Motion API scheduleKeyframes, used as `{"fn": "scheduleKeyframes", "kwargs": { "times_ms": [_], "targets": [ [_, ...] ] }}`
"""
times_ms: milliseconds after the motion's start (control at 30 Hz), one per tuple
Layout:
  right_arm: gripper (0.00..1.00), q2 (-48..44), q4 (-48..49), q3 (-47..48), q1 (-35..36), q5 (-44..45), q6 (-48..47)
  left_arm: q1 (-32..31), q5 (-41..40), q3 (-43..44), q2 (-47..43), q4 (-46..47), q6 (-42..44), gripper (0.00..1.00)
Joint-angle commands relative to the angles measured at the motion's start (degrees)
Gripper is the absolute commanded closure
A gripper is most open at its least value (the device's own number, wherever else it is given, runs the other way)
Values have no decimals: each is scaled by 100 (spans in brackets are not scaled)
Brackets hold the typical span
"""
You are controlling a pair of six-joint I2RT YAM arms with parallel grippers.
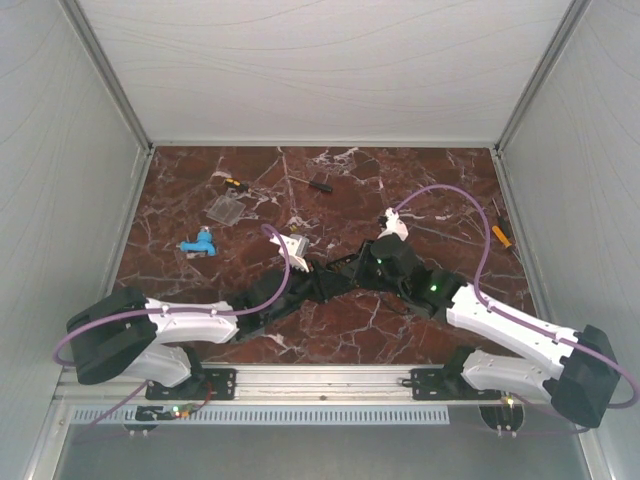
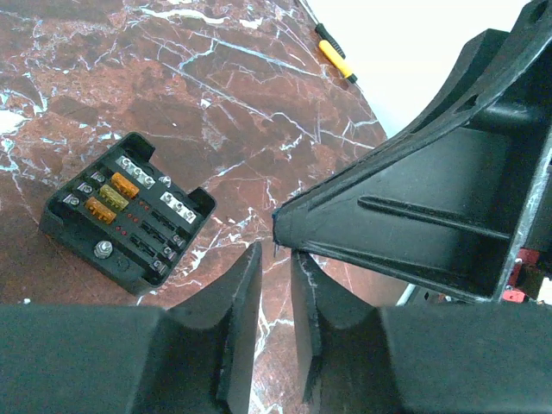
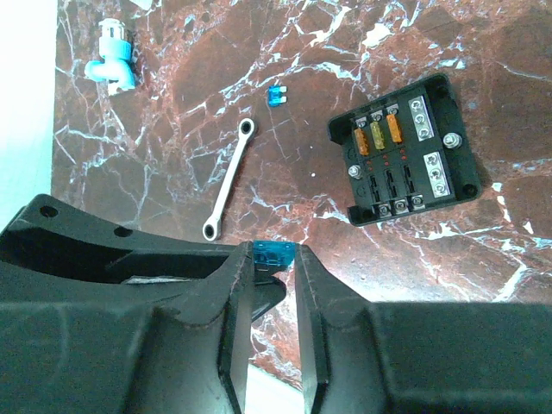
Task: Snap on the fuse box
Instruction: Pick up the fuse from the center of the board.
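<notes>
Matt black plastic fuse box [image 3: 404,148], blue plastic fuse [image 3: 274,252], shiny metal wrench [image 3: 228,178] (glossy marble-look table [image 3: 172,103])

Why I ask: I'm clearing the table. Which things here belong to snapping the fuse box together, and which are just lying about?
Belongs to the job:
- fuse box
- clear cover
- probably the blue fuse, pinched in the right hand

Just lying about:
- wrench
- loose fuse
- pale blue fitting
- yellow screwdriver
</notes>
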Motion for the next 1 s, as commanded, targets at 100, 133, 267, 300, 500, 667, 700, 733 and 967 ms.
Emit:
{"fn": "scheduleKeyframes", "kwargs": {
  "times_ms": [100, 133, 267, 300, 500, 667, 700, 733, 967],
  "targets": [
    [92, -214, 213, -199, 13, -193, 336, -13, -351, 229, 44, 779, 172, 93],
    [93, -226, 222, -214, 12, -190, 343, -15, -367, 229, 37, 780, 174, 96],
    [94, -280, 252, -295, 8, -143, 420, -16, -397, 187, 5, 812, 175, 100],
    [93, -288, 265, -300, 7, -142, 427, -11, -397, 176, 1, 818, 182, 100],
    [80, -325, 417, -311, -16, -209, 295, -17, -440, 113, -25, 815, 183, 100],
    [64, -497, 539, -203, -339, -542, -537, -3, -403, -63, -152, 791, 428, 100],
    [62, -534, 564, -184, -455, -672, -718, 14, -317, -128, -193, 853, 547, 100],
    [59, -589, 626, -195, -579, -823, -907, 63, -153, -187, -246, 925, 665, 100],
    [33, -855, 933, -115, -1345, -2600, -2993, 1030, 2064, -529, -794, 941, 818, 100]
  ]
}}
